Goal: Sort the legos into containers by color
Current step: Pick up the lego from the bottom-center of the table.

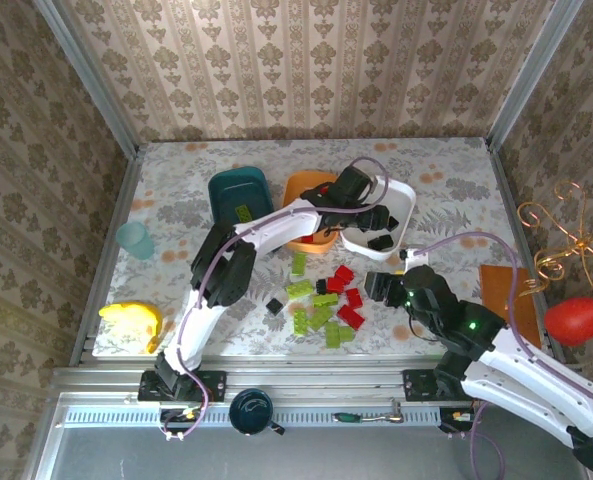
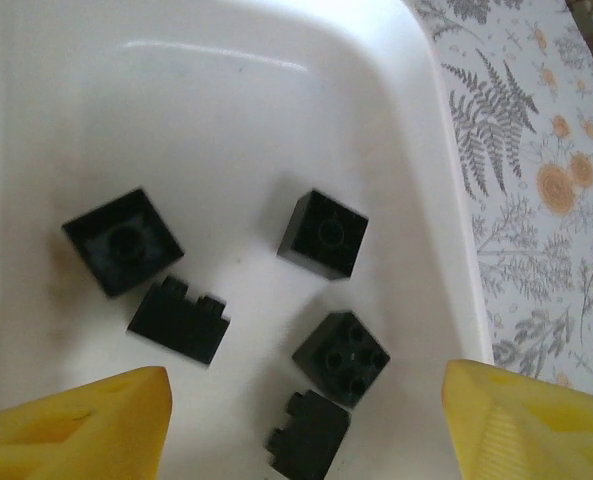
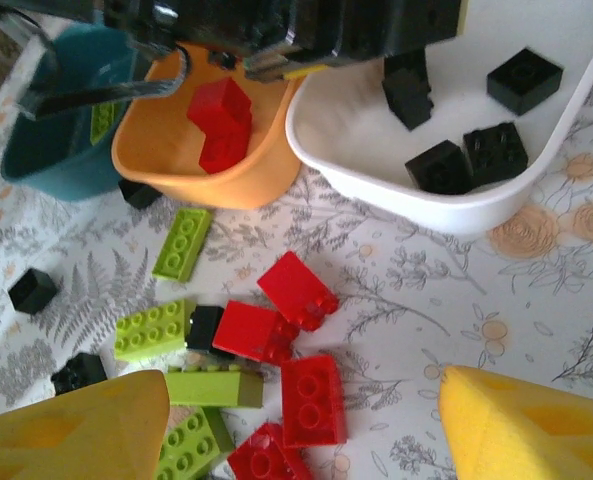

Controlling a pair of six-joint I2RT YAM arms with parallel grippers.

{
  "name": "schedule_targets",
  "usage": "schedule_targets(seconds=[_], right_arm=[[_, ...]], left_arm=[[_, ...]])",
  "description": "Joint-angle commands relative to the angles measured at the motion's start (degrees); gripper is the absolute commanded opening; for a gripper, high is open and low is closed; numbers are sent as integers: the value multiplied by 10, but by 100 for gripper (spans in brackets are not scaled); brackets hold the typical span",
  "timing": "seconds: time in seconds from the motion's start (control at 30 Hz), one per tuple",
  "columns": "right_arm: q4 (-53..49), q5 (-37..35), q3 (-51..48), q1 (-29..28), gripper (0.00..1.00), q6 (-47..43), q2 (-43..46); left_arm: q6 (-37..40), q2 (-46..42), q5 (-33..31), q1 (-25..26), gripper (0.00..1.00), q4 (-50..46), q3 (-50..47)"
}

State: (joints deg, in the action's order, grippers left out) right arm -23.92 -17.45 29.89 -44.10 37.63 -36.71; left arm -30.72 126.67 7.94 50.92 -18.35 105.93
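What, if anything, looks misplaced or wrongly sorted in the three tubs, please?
Nothing stands out. From what shows, the white tub holds only black bricks, the orange tub only red bricks, and a green brick lies in the teal tub.

Wears white shells along the long links of the left arm (image 1: 266, 225) and the right arm (image 1: 521, 365), with black housings at the joints and wrists. Carries a thin pale-lilac cable (image 1: 201, 300) looped loosely beside each arm. Glows with a small green light (image 1: 470, 326) on a black joint of the right arm. Rests on flat black base plates (image 1: 181, 385). Ends the left gripper (image 2: 306, 420) and the right gripper (image 3: 296, 430) in thick yellow wedge-shaped fingers (image 2: 76, 430), matte and faintly ridged.
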Motion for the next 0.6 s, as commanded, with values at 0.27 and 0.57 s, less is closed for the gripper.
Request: schedule_targets(seconds=[0.27,0.57], right_arm=[[18,97,11,-30,70,-23,-182],[74,53,17,-41,70,-12,-271]], left_arm=[[-19,-353,-40,6,92,159,-343],[-54,-573,-121,32,100,190,-603]])
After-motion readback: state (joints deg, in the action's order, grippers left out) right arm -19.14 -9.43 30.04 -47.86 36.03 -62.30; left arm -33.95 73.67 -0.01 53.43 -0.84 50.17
